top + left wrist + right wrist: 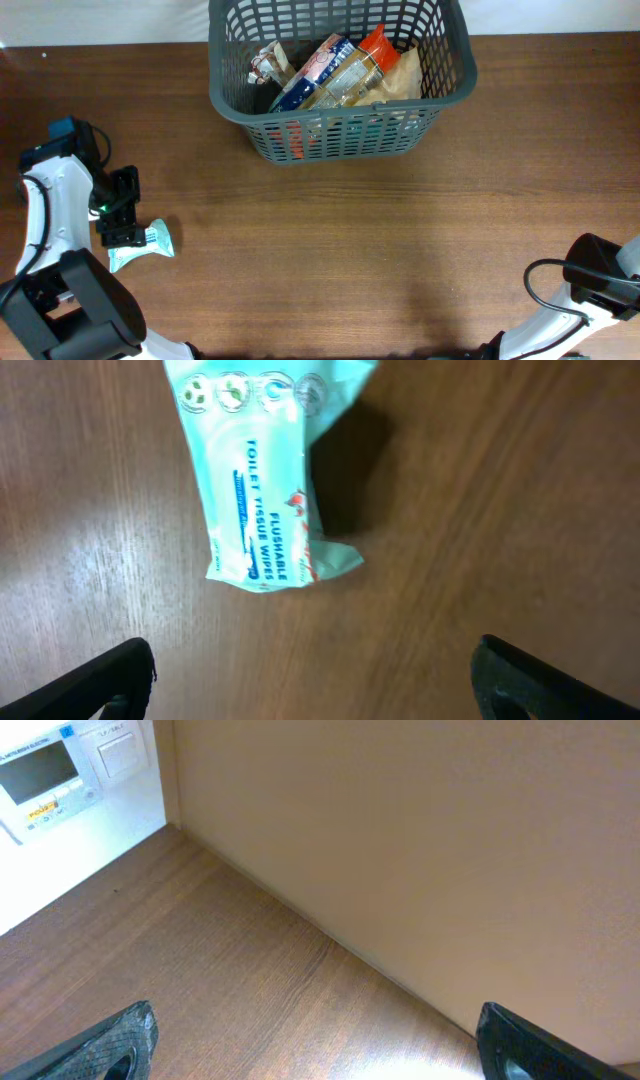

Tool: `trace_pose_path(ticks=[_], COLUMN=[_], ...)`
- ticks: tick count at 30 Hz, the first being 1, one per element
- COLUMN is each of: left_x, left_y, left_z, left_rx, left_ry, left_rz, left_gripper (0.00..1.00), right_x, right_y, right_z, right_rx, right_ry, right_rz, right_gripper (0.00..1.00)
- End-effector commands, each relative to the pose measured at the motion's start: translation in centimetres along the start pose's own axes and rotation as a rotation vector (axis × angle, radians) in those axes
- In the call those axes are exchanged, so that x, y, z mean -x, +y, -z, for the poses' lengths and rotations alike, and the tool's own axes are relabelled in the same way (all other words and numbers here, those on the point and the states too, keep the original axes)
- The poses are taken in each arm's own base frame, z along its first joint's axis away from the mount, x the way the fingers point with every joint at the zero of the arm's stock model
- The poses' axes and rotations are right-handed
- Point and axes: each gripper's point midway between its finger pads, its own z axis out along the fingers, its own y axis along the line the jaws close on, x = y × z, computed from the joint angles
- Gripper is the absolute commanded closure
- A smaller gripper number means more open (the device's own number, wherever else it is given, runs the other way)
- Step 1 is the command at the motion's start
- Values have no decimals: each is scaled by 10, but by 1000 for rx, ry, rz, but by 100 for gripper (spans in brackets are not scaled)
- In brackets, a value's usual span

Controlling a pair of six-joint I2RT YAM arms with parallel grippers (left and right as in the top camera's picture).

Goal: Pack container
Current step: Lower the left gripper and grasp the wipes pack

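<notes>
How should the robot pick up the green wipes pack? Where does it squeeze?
Across the middle of the wipes pack, squeezing its two long edges, coming straight down from above. It lies flat on the table, and it is narrow that way, so the open left gripper could fit around it, I think.

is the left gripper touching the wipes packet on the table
Apart. The left wrist view shows the open left gripper short of the flushable wipes packet, with bare table showing between its fingertips and the packet.
</notes>
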Motion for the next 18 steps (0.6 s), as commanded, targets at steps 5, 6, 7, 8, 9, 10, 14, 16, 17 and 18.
trace_pose_path(ticks=[5, 6, 7, 8, 9, 10, 14, 16, 17, 18], left_x=[7, 8, 10, 12, 14, 16, 23, 26, 28, 29], left_y=[19, 20, 22, 23, 25, 27, 31, 33, 35, 36], left_z=[-13, -14, -15, -16, -16, -17, -23, -28, -31, -32], left_rx=[61, 67, 72, 79, 84, 90, 96, 96, 98, 98], left_ry=[-33, -41, -51, -65, -76, -83, -82, -81, -80, -79], left_rz=[46, 46, 45, 45, 46, 49, 63, 67, 60, 59], left_gripper=[4, 4, 4, 4, 4, 4, 4, 4, 4, 4], right_x=[0, 0, 0, 0, 0, 0, 0, 0, 0, 0], right_y=[-3, -3, -3, -3, -3, -3, -3, -3, -3, -3], right_z=[1, 1, 1, 1, 1, 1, 1, 1, 1, 1], right_rx=[-9, -9, -10, -10, -10, -9, -10, -9, -9, -10], right_ry=[-2, -2, -2, -2, -2, -2, -2, -2, -2, -2], right_rz=[-15, -15, -15, -15, -15, -15, -15, -15, -15, -15], right_gripper=[1, 1, 1, 1, 1, 1, 1, 1, 1, 1])
